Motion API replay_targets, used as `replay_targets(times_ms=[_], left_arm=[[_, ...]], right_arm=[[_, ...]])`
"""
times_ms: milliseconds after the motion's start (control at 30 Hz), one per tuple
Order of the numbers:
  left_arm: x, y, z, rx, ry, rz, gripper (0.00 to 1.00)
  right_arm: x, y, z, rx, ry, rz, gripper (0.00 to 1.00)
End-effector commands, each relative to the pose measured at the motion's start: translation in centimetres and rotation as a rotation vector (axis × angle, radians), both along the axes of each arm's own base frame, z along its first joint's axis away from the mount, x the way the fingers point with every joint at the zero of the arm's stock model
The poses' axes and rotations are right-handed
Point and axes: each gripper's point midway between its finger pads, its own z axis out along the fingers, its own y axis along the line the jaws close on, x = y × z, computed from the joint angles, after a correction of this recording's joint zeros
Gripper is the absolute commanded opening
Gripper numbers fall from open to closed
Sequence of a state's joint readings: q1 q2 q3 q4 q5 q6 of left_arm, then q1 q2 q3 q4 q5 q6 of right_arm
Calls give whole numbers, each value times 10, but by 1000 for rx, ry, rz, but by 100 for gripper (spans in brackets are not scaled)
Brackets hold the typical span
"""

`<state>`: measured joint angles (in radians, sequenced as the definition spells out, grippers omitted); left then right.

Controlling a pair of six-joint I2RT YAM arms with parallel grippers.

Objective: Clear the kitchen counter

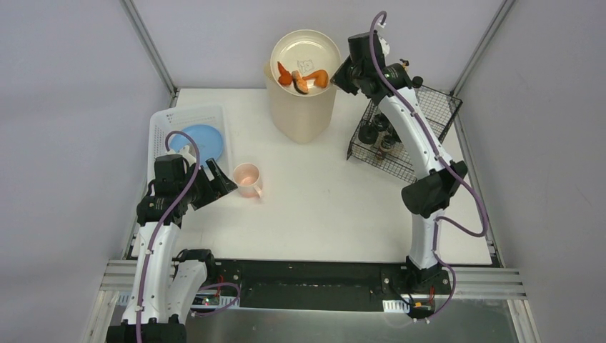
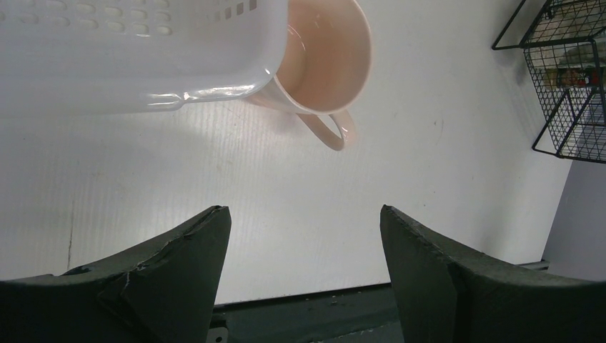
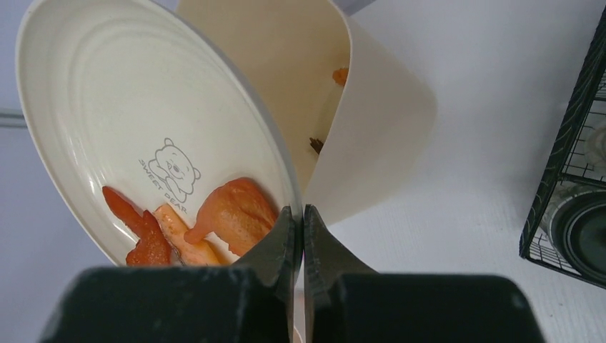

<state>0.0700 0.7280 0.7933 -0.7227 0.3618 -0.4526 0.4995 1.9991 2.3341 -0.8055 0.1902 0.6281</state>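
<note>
While level, kitchen counter (image 1: 321,221) long side-to-side.

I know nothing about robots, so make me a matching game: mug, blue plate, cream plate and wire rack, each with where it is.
1 pink mug
2 blue plate
3 cream plate
4 wire rack

A pinched by the right gripper
B at the right side of the counter
C inside the white basket
D on the counter beside the basket

Pairs: 1-D, 2-C, 3-A, 4-B.
</note>
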Motion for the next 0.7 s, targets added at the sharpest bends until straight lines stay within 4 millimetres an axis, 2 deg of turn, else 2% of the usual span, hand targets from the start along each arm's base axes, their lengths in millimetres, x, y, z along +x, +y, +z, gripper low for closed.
replay_targets(times_ms=[0, 200, 500, 667], left_arm=[[0, -4, 0, -2, -5, -27, 79], [0, -4, 0, 0, -5, -25, 78], [1, -4, -2, -3, 3, -26, 78], [1, -5, -3, -6, 9, -30, 79]], right_arm=[[31, -7, 41, 92, -153, -90, 0], [57, -9, 39, 103, -210, -126, 0], [82, -16, 40, 52, -292, -190, 0], [92, -17, 32, -26, -339, -198, 0]])
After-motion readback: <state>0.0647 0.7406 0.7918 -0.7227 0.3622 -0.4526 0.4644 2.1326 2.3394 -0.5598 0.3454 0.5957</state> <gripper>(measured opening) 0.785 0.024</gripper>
